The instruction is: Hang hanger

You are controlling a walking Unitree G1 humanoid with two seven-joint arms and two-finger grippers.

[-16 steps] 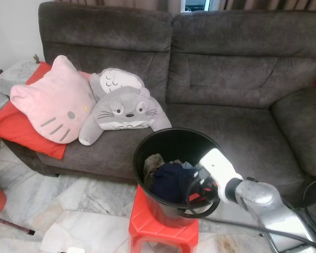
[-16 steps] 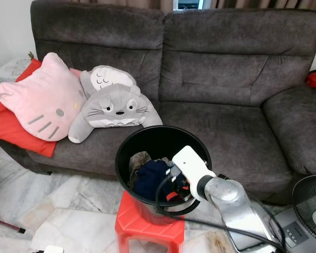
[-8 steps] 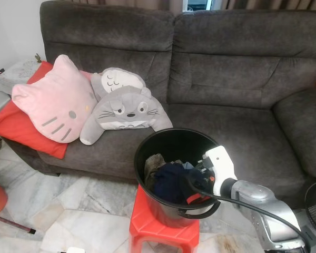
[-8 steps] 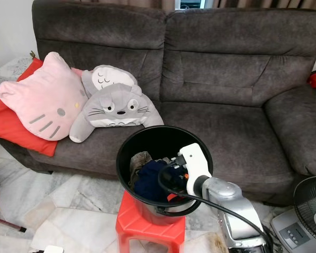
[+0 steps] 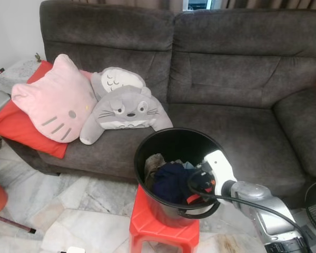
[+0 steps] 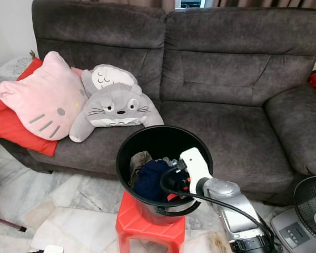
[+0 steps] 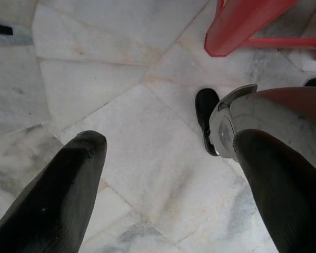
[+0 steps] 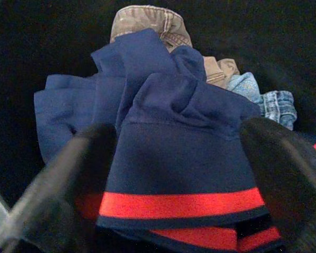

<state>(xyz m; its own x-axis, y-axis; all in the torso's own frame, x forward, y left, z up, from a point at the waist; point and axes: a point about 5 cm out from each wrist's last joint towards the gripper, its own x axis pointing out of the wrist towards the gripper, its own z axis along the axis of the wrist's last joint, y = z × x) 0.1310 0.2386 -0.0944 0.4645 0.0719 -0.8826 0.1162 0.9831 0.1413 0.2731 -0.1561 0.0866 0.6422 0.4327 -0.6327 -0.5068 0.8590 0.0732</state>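
Sofa [image 5: 221, 79] fills the upper frame; below centre, the black bucket [image 6: 127, 145] sits on a red stool [image 5: 147, 224]. Right gripper [image 8: 174, 179] is inside it, fingers spread wide, empty, poised right over the navy garment [image 8: 174, 132] straight ahead. No hanger visible. Left gripper [image 7: 168, 179] hangs open over floor.

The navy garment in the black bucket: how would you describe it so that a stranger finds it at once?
Before the grey sofa a black bucket stands on a red stool. The navy garment lies on top, under the open right gripper. Its red stripe distinguishes it from the khaki and denim clothes.
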